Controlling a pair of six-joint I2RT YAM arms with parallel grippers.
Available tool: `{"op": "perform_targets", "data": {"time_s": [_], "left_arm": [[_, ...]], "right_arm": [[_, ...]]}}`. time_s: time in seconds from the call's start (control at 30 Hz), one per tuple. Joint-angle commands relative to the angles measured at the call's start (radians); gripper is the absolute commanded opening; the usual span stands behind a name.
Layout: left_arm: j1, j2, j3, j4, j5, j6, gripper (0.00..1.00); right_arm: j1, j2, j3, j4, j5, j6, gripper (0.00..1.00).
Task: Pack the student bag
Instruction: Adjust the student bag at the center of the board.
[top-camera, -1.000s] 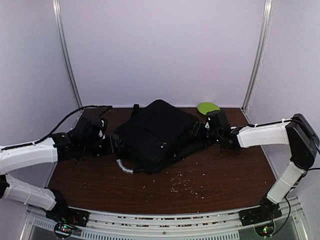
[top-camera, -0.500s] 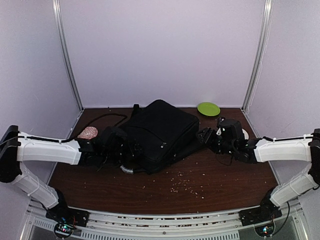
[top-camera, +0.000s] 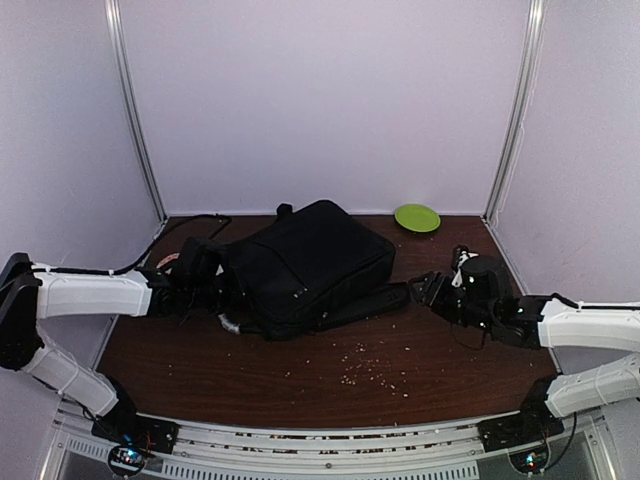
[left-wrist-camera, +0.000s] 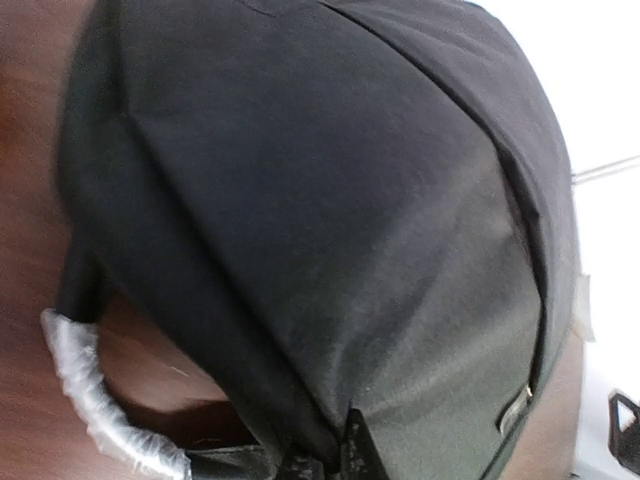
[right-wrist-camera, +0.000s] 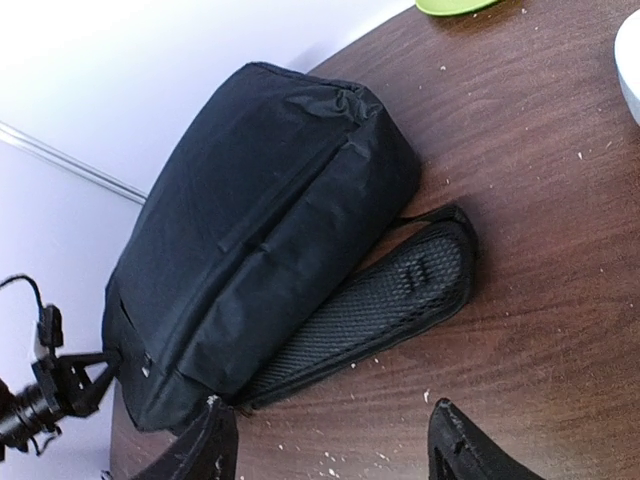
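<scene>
Since a second ago the large black soft fabric student bag (top-camera: 300, 265) has slid and turned toward the left of the dark brown wooden surface (top-camera: 460, 360). This bares its black mesh-padded shoulder strap (right-wrist-camera: 385, 295) on the right. The right gripper (right-wrist-camera: 330, 455) has backed off to the near right. The left gripper (left-wrist-camera: 325, 455) has come to the bag's near-left corner, just beside the clear-wrapped grab handle (left-wrist-camera: 90, 390).

Jaws: left together against the lower seam; we cannot tell whether fabric is caught. Right apart, nothing between them, clear of the strap.

Bag lies flat, left of centre, apparently zipped. We see nothing waiting to go in.

Step, as we judge it: anchor and orient the bag for opening. We keep the left pinch low and drag along the surface rather than lift, so thin fabric does not slip out. We bring the right gripper over the strap, not through it, toward a zip pull, and stay away from the round green plate (top-camera: 417, 217) at the back.
</scene>
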Motion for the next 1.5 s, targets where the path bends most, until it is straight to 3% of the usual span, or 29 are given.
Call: {"op": "perform_targets", "data": {"time_s": [0.0,0.17,0.33,0.37,0.47,0.53,0.6,0.67,0.83,0.93,1.07,1.2,1.47], "left_arm": [[0.09,0.021,0.103,-0.108,0.052,0.288,0.0],[0.134,0.207,0.319,-0.225,0.228,0.537,0.0],[0.118,0.293,0.42,-0.248,0.358,0.652,0.0],[0.099,0.265,0.411,-0.236,0.337,0.67,0.1],[0.058,0.169,0.398,-0.235,0.236,0.719,0.59],[0.057,0.113,0.395,-0.273,0.173,0.725,0.75],[0.057,0.024,0.388,-0.314,0.101,0.719,0.84],[0.057,-0.069,0.379,-0.342,0.05,0.703,0.86],[0.057,-0.278,0.425,-0.486,-0.174,0.698,0.92],[0.053,-0.37,0.448,-0.542,-0.269,0.789,0.98],[0.053,-0.468,0.378,-0.554,-0.345,0.891,0.98],[0.056,-0.528,0.225,-0.448,-0.379,0.857,0.98],[0.061,-0.543,0.221,-0.464,-0.372,0.861,0.98]], "right_arm": [[0.059,-0.046,-0.048,-0.072,0.064,-0.047,0.64],[0.149,-0.109,-0.073,-0.138,0.138,-0.075,0.63],[0.218,-0.174,-0.099,-0.18,0.223,-0.102,0.63],[0.232,-0.188,-0.098,-0.197,0.242,-0.114,0.63],[0.246,-0.249,-0.096,-0.249,0.301,-0.155,0.66],[0.246,-0.298,-0.091,-0.274,0.352,-0.202,0.68],[0.246,-0.355,-0.069,-0.314,0.42,-0.254,0.71],[0.244,-0.407,-0.043,-0.333,0.487,-0.294,0.75],[0.224,-0.569,-0.053,-0.245,0.658,-0.338,1.0],[0.166,-0.638,0.0,-0.218,0.676,-0.503,0.99],[0.114,-0.593,0.119,-0.342,0.725,-0.509,1.0],[0.105,-0.568,0.072,-0.327,0.772,-0.51,0.99],[0.071,-0.552,-0.011,-0.278,0.744,-0.53,0.99]]}}
